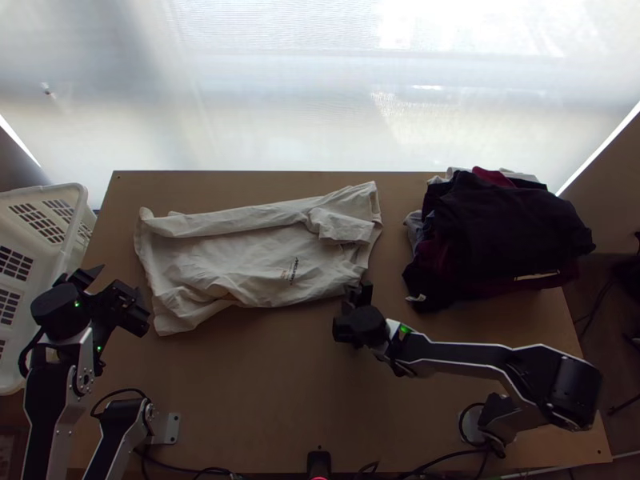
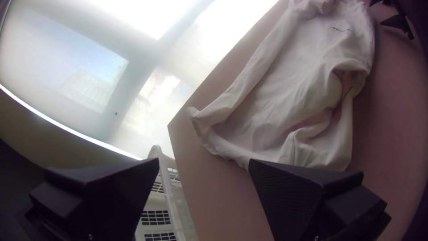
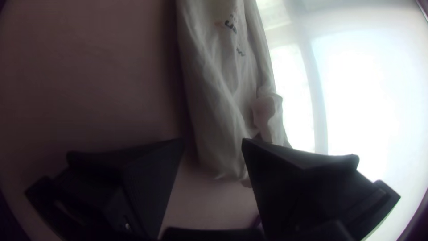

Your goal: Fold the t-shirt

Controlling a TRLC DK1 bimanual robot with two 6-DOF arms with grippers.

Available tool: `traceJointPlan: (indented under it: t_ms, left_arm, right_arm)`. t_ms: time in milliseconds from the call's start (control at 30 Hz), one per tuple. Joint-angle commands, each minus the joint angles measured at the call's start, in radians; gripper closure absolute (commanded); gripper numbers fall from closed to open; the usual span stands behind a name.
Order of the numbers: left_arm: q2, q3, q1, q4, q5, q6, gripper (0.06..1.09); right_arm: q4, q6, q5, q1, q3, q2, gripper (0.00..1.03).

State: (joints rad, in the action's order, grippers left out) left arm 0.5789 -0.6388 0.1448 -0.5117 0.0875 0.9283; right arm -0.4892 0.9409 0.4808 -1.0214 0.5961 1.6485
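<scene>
Table (image 1: 264, 384) of light wood takes up most room, the base of the left arm (image 1: 50, 400) near its near left corner and that of the right arm (image 1: 460, 358) toward its near right corner. A white basket (image 1: 76, 210) with grid-pierced walls stands beside the left edge.

The T-shirt (image 1: 248, 252), off-white, lies lengthwise left of the middle, nearer the far edge than the near one. Its far side is turned inward in a long strip, with a sleeve (image 1: 344, 226) on top at the end toward the right edge. The fabric is wrinkled, and bunched along the side facing the near edge. A crumpled pile of clothes (image 1: 504, 232), mostly black with some dark red, sits by the far right corner, apart from the shirt.

The left gripper (image 1: 118, 280) is over the table's left edge, between basket and shirt; its jaws stand wide apart, with nothing between them. The right gripper (image 1: 358, 294) is just beside the shirt's corner that points to the near edge and the pile. Its jaws are spread too; whether they touch cloth, I cannot tell. Smallest is the dark print (image 1: 294, 270) on the shirt.
</scene>
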Motion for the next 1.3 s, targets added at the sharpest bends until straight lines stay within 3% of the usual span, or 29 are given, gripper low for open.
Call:
traceJointPlan:
  t_ms: [0,133,200,367,600,800,900,967,1067,1267]
  left_arm:
    - [0.004,0.016,0.026,0.019,0.0,0.009,0.11]
    - [0.006,0.025,0.033,0.025,-0.002,0.007,0.11]
    - [0.006,0.03,0.033,0.025,-0.002,0.003,0.11]
    - [0.012,0.028,0.035,0.032,-0.006,0.006,0.11]
    - [0.064,0.011,0.03,0.064,-0.014,0.009,0.11]
    - [0.081,0.004,0.009,0.062,-0.015,0.009,0.11]
    - [0.081,-0.002,0.001,0.062,-0.015,0.014,0.11]
    - [0.081,-0.009,0.001,0.061,-0.015,0.018,0.11]
    - [0.079,-0.016,-0.001,0.05,-0.028,0.026,0.11]
    - [0.015,-0.039,-0.165,-0.106,-0.031,-0.009,0.11]
  right_arm:
    - [-0.071,0.05,-0.05,0.061,0.03,0.093,0.54]
    - [-0.074,0.121,-0.093,0.084,0.064,0.143,0.9]
    - [-0.066,0.131,-0.091,0.095,0.088,0.16,1.0]
    - [0.031,0.096,-0.093,0.139,0.153,0.093,1.0]
    - [0.555,-0.134,-0.108,0.175,0.349,-0.154,1.0]
    - [1.0,-0.321,-0.234,0.179,0.53,-0.248,1.0]
    - [1.117,-0.373,-0.297,0.192,0.561,-0.289,1.0]
    - [1.232,-0.407,-0.384,0.23,0.613,-0.296,1.0]
    - [1.33,-0.418,-0.473,0.31,0.673,-0.3,1.0]
    - [1.327,-0.409,-0.479,0.432,0.66,-0.288,1.0]
